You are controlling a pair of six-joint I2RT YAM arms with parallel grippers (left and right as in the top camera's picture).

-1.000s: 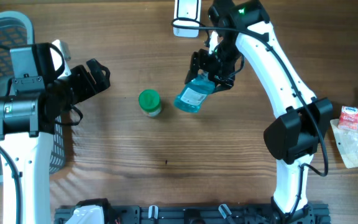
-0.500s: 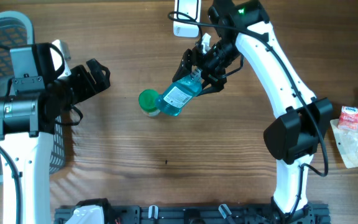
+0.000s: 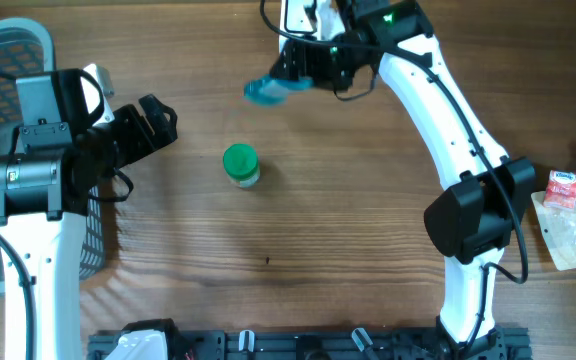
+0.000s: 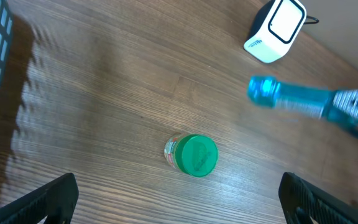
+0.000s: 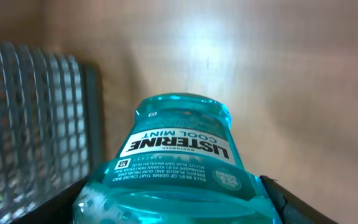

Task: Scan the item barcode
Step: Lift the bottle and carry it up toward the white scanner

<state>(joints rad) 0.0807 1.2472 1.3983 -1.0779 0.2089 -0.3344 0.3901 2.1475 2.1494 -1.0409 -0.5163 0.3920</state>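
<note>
Well, the big change is on my right side. A second ago the mouthwash bottle (image 3: 266, 91) hung tilted over the middle of the worktop (image 3: 298, 250), close to the green-lidded jar (image 3: 240, 163), and half a second ago its base overlapped that jar from above. Now it has been carried up toward the far edge, in the air just beside the white scanner (image 3: 298, 15) and well apart from the jar. The jar and my left arm have not shifted.

The bottle hangs steeply tilted, its long axis running along the far edge. Its base points toward the left edge and the basket (image 3: 8, 60), and dips steeply. Its cap end is buried in the right gripper (image 3: 313, 68). In the right wrist view the label faces the camera, upside down, reading Listerine Cool Mint. From overhead the bottle is smeared by motion.

The right jaws pinch the bottle at its neck end. The left gripper (image 3: 158, 122) hangs by the basket near the left edge, jaws spread wide on nothing.
</note>
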